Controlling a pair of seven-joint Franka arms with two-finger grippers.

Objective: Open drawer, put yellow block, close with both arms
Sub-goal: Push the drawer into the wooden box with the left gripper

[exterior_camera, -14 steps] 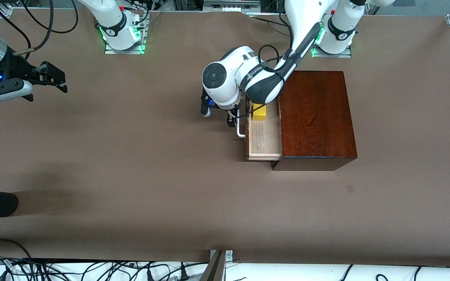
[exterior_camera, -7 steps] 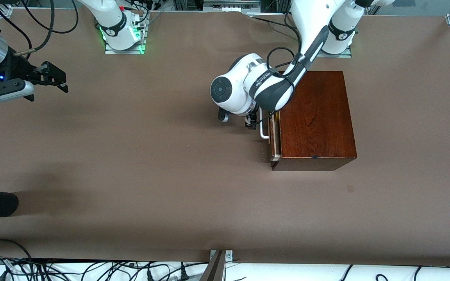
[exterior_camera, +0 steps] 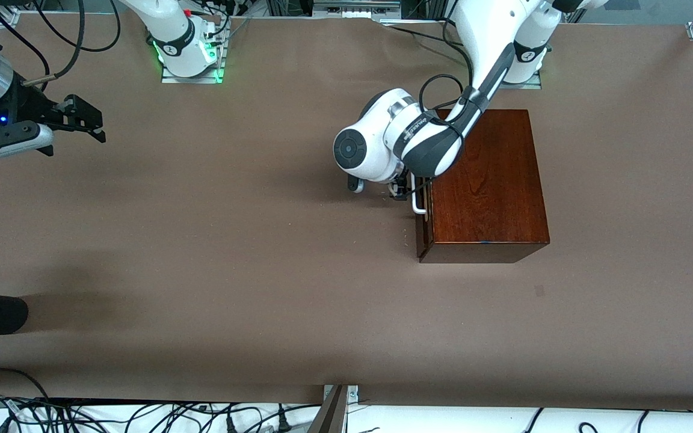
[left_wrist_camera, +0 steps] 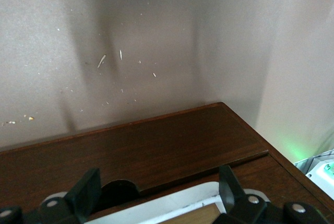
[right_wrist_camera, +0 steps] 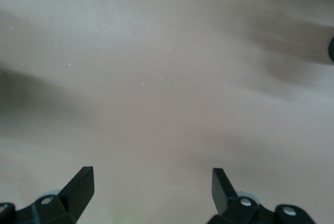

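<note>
At the mahogany box point(exterior_camera: 488, 180), I see the drawer point(exterior_camera: 421, 225) pushed in flush, my left hand point(exterior_camera: 403, 191) spread wide, its fingers point(left_wrist_camera: 86, 195) straddling the white handle point(exterior_camera: 418, 203) without gripping. Over bare surface point(exterior_camera: 232, 270) at the right arm's end, my right hand point(exterior_camera: 85, 123) waits, spread and empty.

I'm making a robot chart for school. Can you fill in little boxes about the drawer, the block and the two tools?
drawer: pushed in, front flush with the box
handle: white, sticks out
yellow block: not visible
left tool: open, fingers either side of the handle
right tool: open, waiting over bare table at the right arm's end
</note>
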